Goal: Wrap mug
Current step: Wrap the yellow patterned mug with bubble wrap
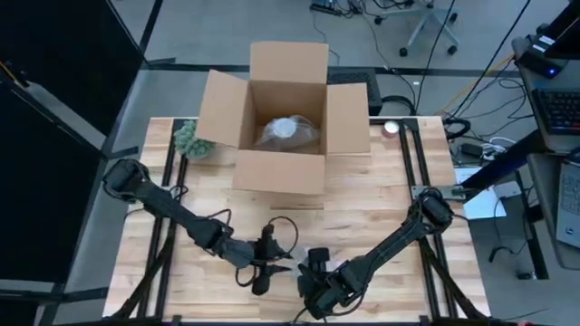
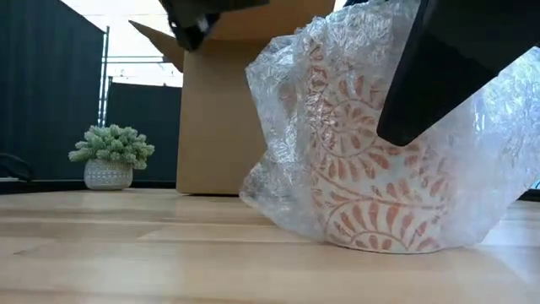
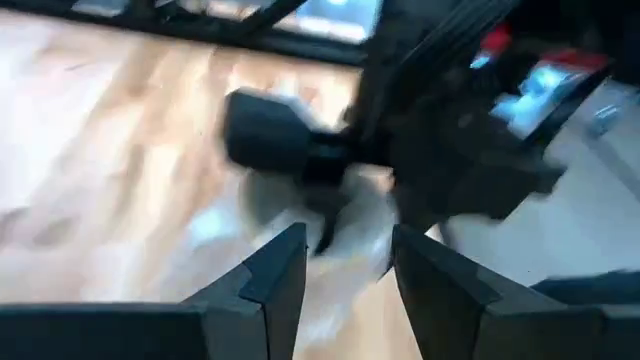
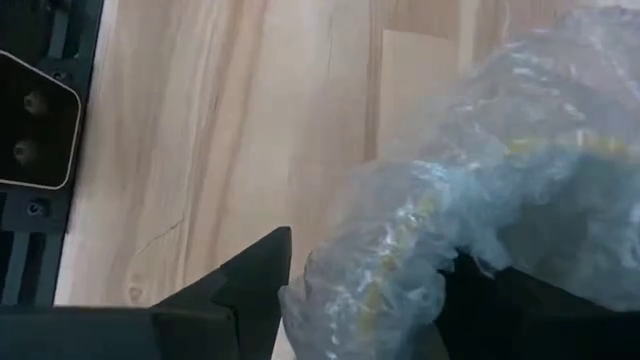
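Observation:
A white mug with an orange leaf pattern [image 2: 371,198] stands upright on the table near its front edge, loosely wrapped in clear bubble wrap [image 2: 295,110]. My right gripper [image 4: 365,290] comes from the table's right, over the mug's top, with a bunch of the wrap between its fingers. My left gripper [image 3: 345,270] is open just to the left of the mug [image 1: 292,265], with nothing between its fingers. In the low view it hangs above the table at the wrap's left side [image 2: 198,21]. My right gripper holds a bunched part of the bubble wrap [image 4: 350,270] between its two fingers, several crumpled layers thick. The fingers come slanting down from the table's right. The wrap runs from the hold over the mug, which stands on its base on the table.
An open cardboard box [image 1: 288,109] stands at the table's far middle, with a bubble-wrapped item [image 1: 290,132] inside. A small potted plant [image 1: 190,140] sits left of the box. Bare wooden tabletop [image 1: 381,195] lies between the box and the grippers.

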You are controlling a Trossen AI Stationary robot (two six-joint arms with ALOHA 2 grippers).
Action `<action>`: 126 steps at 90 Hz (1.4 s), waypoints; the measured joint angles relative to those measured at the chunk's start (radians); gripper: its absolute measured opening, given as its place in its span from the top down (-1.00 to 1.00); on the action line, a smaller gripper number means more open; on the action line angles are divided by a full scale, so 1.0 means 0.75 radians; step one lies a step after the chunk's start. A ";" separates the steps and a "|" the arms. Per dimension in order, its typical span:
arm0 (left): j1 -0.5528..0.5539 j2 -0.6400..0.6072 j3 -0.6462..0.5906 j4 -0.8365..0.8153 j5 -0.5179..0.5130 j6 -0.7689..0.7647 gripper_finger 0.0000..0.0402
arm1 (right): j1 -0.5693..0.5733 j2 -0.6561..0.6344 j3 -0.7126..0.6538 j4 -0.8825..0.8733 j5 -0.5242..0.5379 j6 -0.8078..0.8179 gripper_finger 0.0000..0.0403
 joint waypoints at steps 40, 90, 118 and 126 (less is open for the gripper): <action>0.039 0.227 -0.083 0.223 -0.119 -0.049 0.31 | 0.001 0.001 -0.001 -0.001 0.001 -0.007 0.01; 0.039 0.334 0.008 0.536 -0.009 0.063 0.31 | -0.003 0.002 -0.002 -0.007 -0.001 -0.027 0.01; 0.048 0.431 0.028 0.561 -0.028 0.064 0.31 | -0.004 -0.025 0.049 -0.084 -0.006 -0.022 0.01; 0.048 0.432 0.027 0.560 -0.026 0.064 0.31 | -0.002 -0.041 0.101 -0.163 -0.023 -0.017 0.01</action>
